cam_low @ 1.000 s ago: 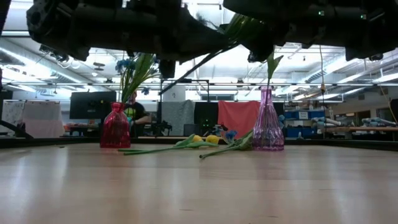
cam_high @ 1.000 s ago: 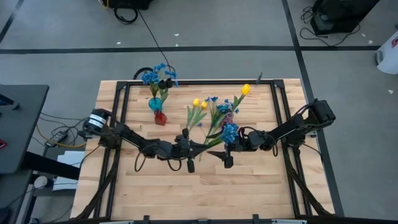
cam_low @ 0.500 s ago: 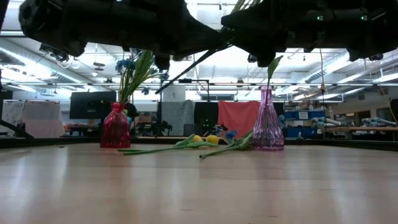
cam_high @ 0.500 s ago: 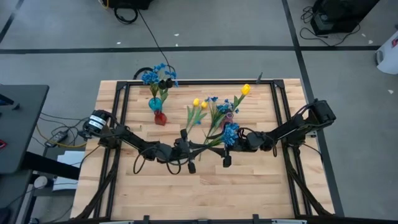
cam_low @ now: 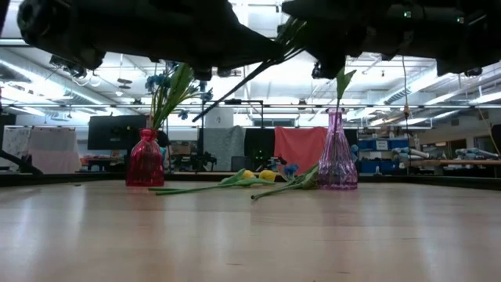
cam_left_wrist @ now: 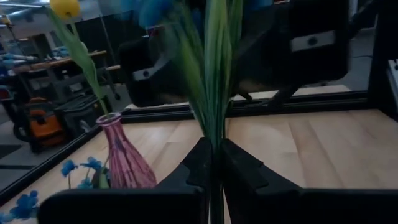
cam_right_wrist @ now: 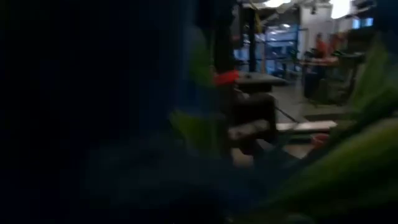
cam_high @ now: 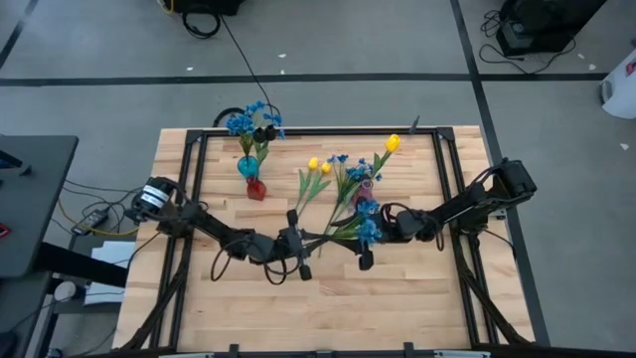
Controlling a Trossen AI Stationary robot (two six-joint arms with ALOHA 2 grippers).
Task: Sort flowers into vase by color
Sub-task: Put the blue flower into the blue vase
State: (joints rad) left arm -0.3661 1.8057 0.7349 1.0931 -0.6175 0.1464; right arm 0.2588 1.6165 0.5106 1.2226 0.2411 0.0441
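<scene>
A blue-blossom flower (cam_high: 369, 225) hangs in the air between my two grippers, its green stem (cam_low: 235, 86) slanting down to a free end. My left gripper (cam_high: 301, 242) is shut on that stem. My right gripper (cam_high: 365, 237) stands open around the blossom end, a finger on either side. The turquoise vase behind the red one holds blue and dark flowers. The purple vase (cam_high: 364, 185) holds a yellow tulip (cam_high: 394, 142). Yellow tulips (cam_high: 318, 165) and a blue flower (cam_high: 341, 159) lie flat on the table between the vases. My left gripper pinches the blue flower's stem (cam_left_wrist: 215, 140) between its two fingers, below the leaves. The stem runs on past the fingers toward the right arm. The flower is lifted clear of the table, tilted, with its blossom end higher and its bare stem end (cam_low: 197, 117) lower.
A black frame (cam_high: 318, 132) runs around the table's edges. All three vases stand in the far half. The near half of the wooden table (cam_high: 328, 308) has free room. The room behind holds desks and a person (cam_low: 166, 145) far off.
The held flower's blossom end has drifted a little toward the table's near edge, and my left gripper has shifted slightly the same way. The stem stays in the left gripper's hold throughout.
</scene>
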